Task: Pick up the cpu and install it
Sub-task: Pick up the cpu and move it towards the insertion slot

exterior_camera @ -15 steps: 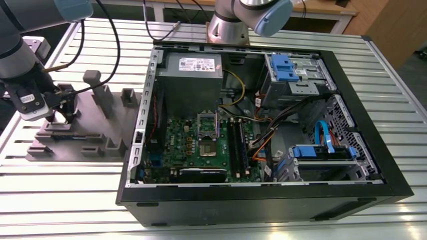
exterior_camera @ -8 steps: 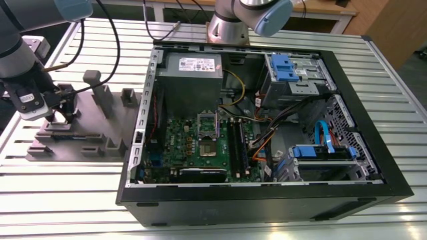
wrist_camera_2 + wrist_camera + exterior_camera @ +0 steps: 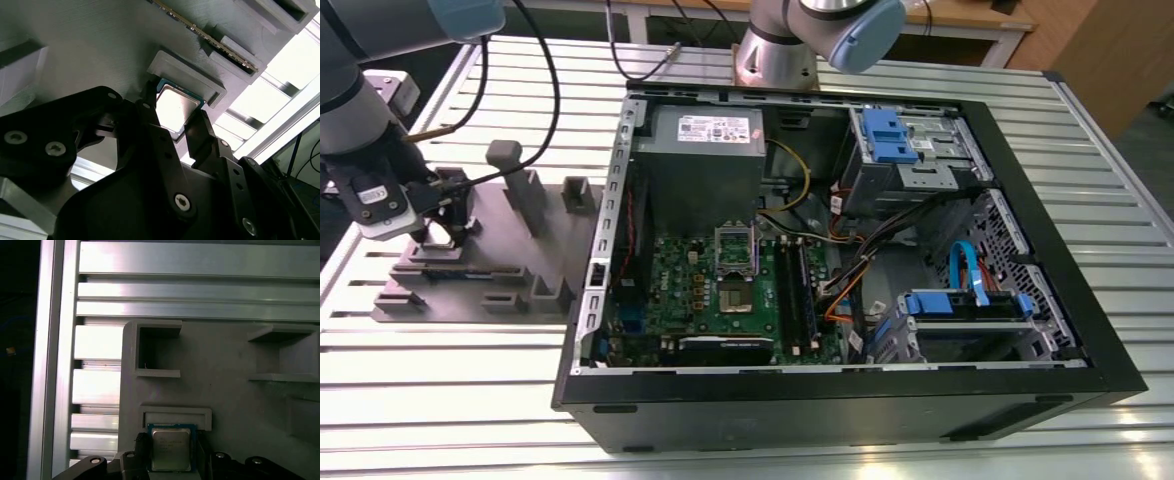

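As tool [image 3: 443, 232] overhangs one cpu [image 3: 171, 456], one tray [image 3: 225, 390]

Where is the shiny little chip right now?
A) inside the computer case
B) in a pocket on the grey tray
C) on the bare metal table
B: in the first wrist view the cpu lies flat in a walled pocket of the grey tray, not in the computer.

The cpu [image 3: 171, 449] is shiny silver with a green edge. The tray [image 3: 225, 390] is grey, the claw [image 3: 174, 109] black, the worktop [image 3: 200, 290] silver stripes.
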Controlling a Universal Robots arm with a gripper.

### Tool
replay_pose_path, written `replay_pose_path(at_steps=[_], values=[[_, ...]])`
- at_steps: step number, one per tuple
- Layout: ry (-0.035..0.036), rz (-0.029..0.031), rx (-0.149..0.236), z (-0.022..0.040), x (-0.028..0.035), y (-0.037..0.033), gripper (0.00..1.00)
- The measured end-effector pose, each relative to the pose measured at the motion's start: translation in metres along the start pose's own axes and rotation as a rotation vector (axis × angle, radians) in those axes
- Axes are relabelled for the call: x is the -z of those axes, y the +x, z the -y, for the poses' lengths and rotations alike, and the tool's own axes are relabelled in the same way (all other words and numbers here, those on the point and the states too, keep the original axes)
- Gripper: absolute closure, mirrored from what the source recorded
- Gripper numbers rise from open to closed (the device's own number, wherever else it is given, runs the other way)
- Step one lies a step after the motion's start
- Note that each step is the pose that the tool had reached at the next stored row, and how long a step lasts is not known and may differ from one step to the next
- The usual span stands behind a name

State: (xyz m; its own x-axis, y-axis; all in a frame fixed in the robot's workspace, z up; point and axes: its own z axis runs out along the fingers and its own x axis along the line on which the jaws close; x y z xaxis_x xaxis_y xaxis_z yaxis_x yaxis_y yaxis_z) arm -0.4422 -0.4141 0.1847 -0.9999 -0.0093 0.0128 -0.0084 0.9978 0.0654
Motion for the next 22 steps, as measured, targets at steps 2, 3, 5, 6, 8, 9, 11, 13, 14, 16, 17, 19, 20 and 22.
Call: replay_pose_path(at_steps=[2,3,5,6,8,9,11,13,14,16,17,19,20,22], values=[[0.0,0.0,0.0,0.0,0.0,0.0,0.53],[0.0,0.0001,0.0,0.0,0.0,0.0,0.53],[0.0,0.0,0.0,0.0,0.0002,0.0,0.53],[0.0,0.0001,0.0,0.0,0.0002,0.0,0.53],[0.0,0.0001,0.0,0.0,0.0003,0.0,0.53],[0.0001,-0.0001,0.0,0.0,0.0006,0.0,0.53],[0.0002,-0.0002,0.0,-0.0001,0.0018,0.0001,0.53],[0.0,-0.0001,0.0,-0.0002,0.0032,0.0,0.53],[0.0,0.0001,0.0,-0.0003,0.0036,0.0,0.53],[-0.0002,0.0003,0.0,-0.0003,0.004,0.0,0.53],[0.0,0.0,0.0,-0.0003,0.0043,0.0001,0.53],[0.0,0.0,0.0,-0.0004,0.0057,0.0001,0.53],[0.0,0.0001,0.0,-0.0005,0.0069,0.0001,0.53],[-0.0001,0.0001,0.0,-0.0005,0.0071,0.0001,0.53]])
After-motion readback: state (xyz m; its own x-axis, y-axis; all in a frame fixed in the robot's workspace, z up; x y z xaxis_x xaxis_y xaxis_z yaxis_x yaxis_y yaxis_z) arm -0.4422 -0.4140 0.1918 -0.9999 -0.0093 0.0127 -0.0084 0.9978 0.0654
